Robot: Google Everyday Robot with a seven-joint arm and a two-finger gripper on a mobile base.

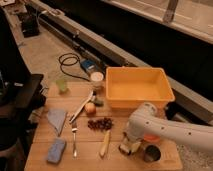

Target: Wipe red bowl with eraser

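My white arm reaches in from the right, and the gripper (131, 143) is down at the wooden table's front right. Right under it lies the eraser (124, 149), a small block with a pale and a dark side; whether it is gripped does not show. The red bowl (150, 138) is just to the right of the gripper. Only an orange-red sliver of it peeks out below the arm, which hides the rest.
A dark metal cup (151, 154) stands right of the gripper. The big yellow tub (137, 101) is behind it. A banana (105, 144), grapes (101, 124), an apple (90, 108), a fork (74, 140), a blue sponge (56, 150) and a grey-blue cloth (56, 119) lie to the left.
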